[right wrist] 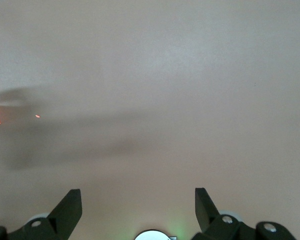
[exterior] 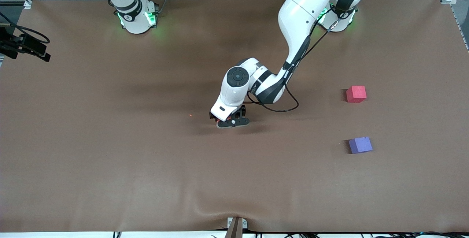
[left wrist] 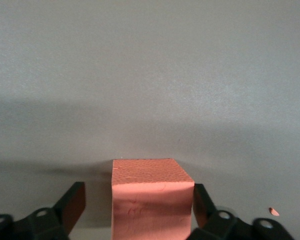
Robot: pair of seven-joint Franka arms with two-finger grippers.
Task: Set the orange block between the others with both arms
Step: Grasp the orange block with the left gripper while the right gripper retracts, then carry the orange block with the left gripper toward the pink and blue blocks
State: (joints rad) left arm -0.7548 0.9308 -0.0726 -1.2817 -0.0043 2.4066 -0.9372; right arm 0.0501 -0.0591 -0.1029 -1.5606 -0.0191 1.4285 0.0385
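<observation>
The orange block (left wrist: 149, 197) rests on the brown table between the fingers of my left gripper (left wrist: 138, 197). One finger (left wrist: 200, 202) touches its side and a gap shows at the other, so the gripper is open around it. The front view has that gripper (exterior: 231, 121) low over the middle of the table, covering the block. The pinkish-red cube (exterior: 356, 94) and the purple-blue cube (exterior: 360, 145) lie apart toward the left arm's end, the purple one nearer the front camera. My right gripper (right wrist: 138, 210) is open and holds nothing, waiting high up at the left edge of the front view.
A tiny orange crumb (exterior: 190, 115) lies on the cloth beside the left gripper, toward the right arm's end. My black right gripper (exterior: 25, 45) juts in at the table edge at the right arm's end. A cloth wrinkle (exterior: 234, 208) runs near the front edge.
</observation>
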